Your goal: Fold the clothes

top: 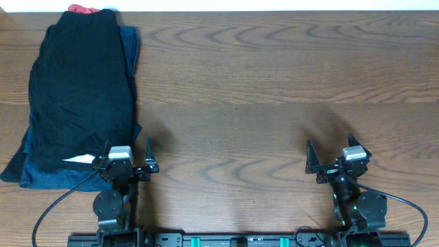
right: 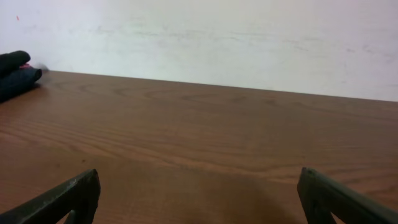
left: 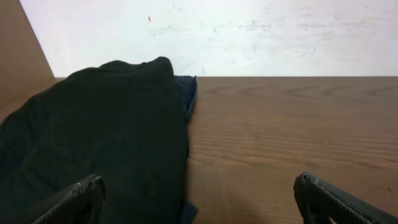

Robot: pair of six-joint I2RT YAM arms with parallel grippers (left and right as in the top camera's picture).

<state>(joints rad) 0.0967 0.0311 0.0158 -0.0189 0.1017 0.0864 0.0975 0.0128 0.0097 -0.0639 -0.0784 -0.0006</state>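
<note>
A pile of clothes lies at the table's left side: a black garment [top: 81, 89] on top, a dark blue one [top: 130, 41] under it showing along the right and front edges, and a bit of red cloth [top: 82, 9] at the far end. The pile also shows in the left wrist view [left: 99, 137] and small at the far left of the right wrist view [right: 15, 71]. My left gripper [top: 127, 154] is open and empty at the pile's front right corner. My right gripper [top: 336, 154] is open and empty over bare wood at the front right.
The brown wooden table [top: 274, 82] runs to a white wall at the back. Both arm bases and their cables sit at the front edge.
</note>
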